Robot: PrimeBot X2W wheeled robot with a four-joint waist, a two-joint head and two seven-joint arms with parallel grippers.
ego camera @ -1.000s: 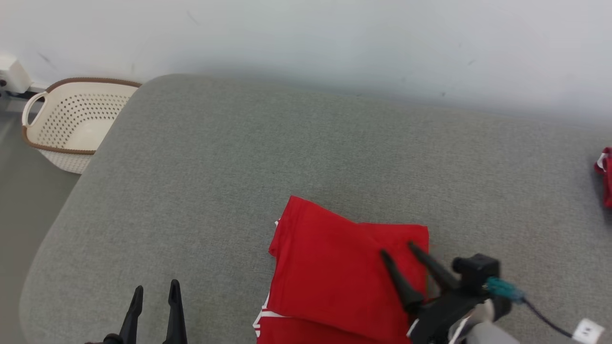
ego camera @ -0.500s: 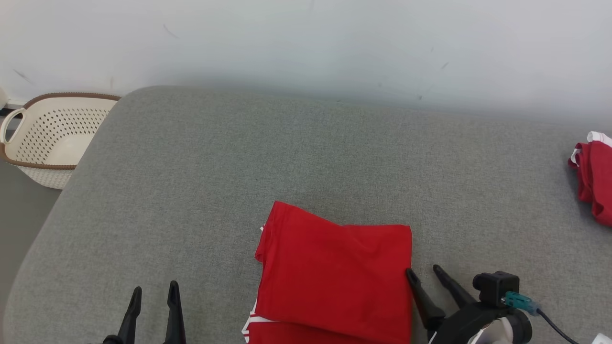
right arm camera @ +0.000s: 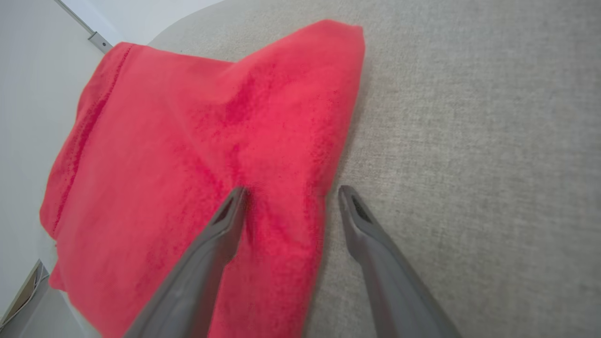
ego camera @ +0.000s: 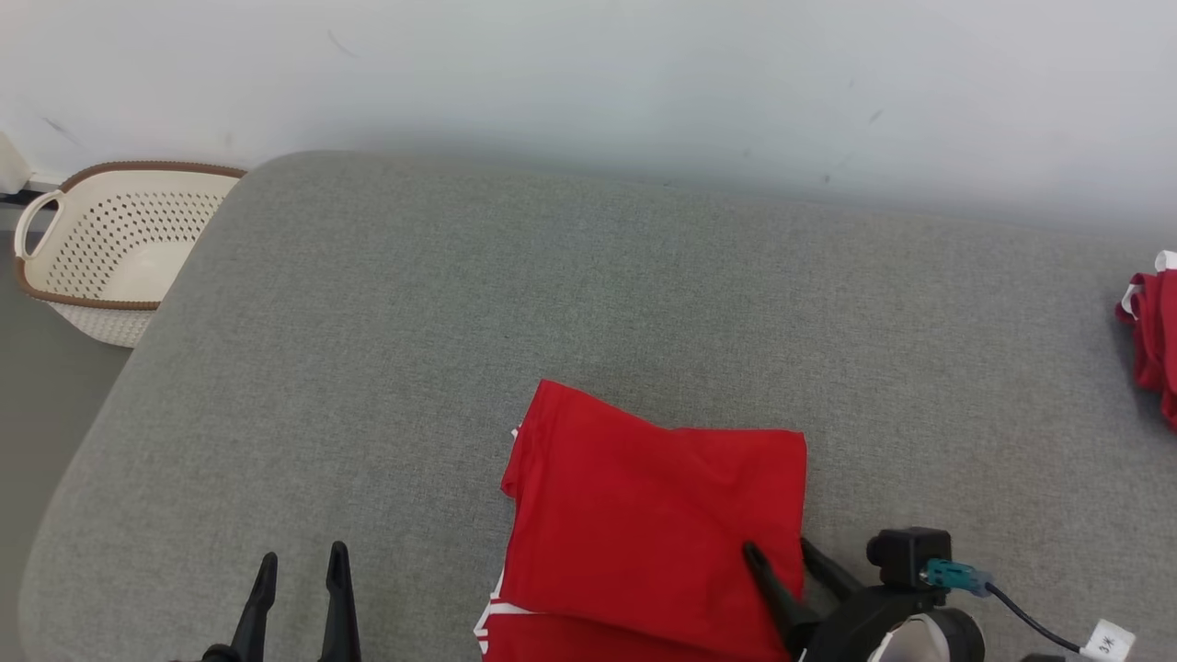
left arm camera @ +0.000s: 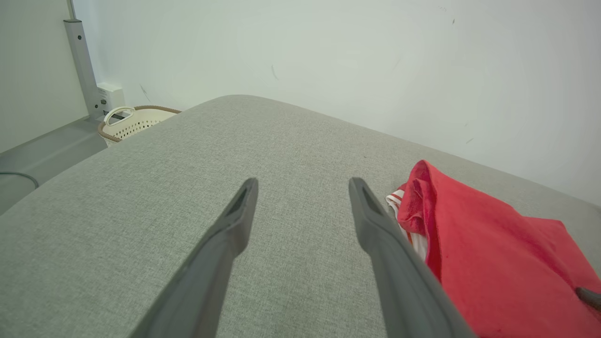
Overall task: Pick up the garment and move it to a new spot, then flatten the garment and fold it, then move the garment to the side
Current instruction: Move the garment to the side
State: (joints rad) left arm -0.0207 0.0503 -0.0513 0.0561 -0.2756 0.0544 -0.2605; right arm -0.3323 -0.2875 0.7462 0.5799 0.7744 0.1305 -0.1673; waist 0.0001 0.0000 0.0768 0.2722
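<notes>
While spread, right fingers (right arm camera: pixel 209 256) astride garment (right arm camera: pixel 188 117)

The garment (ego camera: pixel 653 533) is lying folded on the grey cushion (ego camera: pixel 460 322), near the front edge and a little right of the middle. It is showing at least 2 layers: a bright red top layer, roughly rectangular, is sitting flat with soft creases running across it, and a lower layer is peeking out at the near left with white stripes (a sliver of white is also showing at the left edge). The far left corner is pointing toward the wall. In the left wrist view the garment (left arm camera: pixel 493 263) is showing a thick rolled fold over red-and-white trim. In the right wrist view the garment (right arm camera: pixel 188 141) is looking fuzzy and slightly rumpled.
</notes>
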